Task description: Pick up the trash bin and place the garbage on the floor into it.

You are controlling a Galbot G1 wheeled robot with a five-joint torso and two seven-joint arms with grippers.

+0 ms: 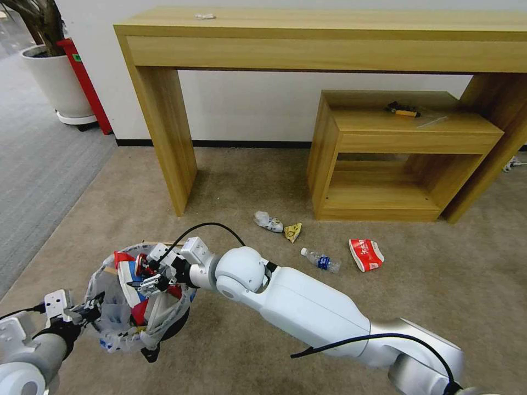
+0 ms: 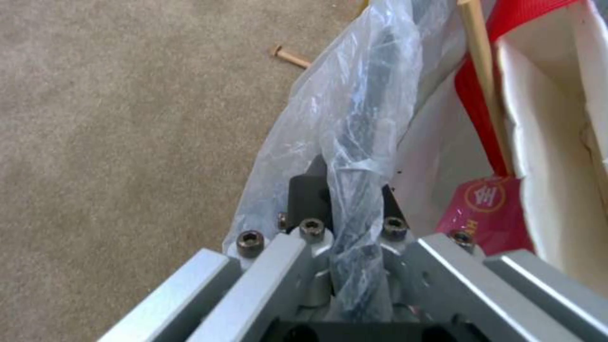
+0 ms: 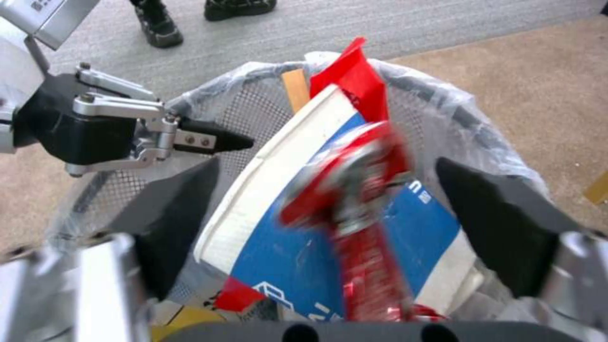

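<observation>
Left claw [image 1: 97,305] clamped on the trash bin [image 1: 110,329] rim, bin held above the floor [image 1: 219,186]. Right arm stretched across, right claw [image 3: 329,228] wide open over the bin; red can [image 3: 361,199] blurred between its jaws. Five garbage pieces on the floor: tissue [image 1: 268,221], yellow wrapper [image 1: 293,231], bottle [image 1: 321,260], carton [image 1: 366,254], wooden stick.
</observation>
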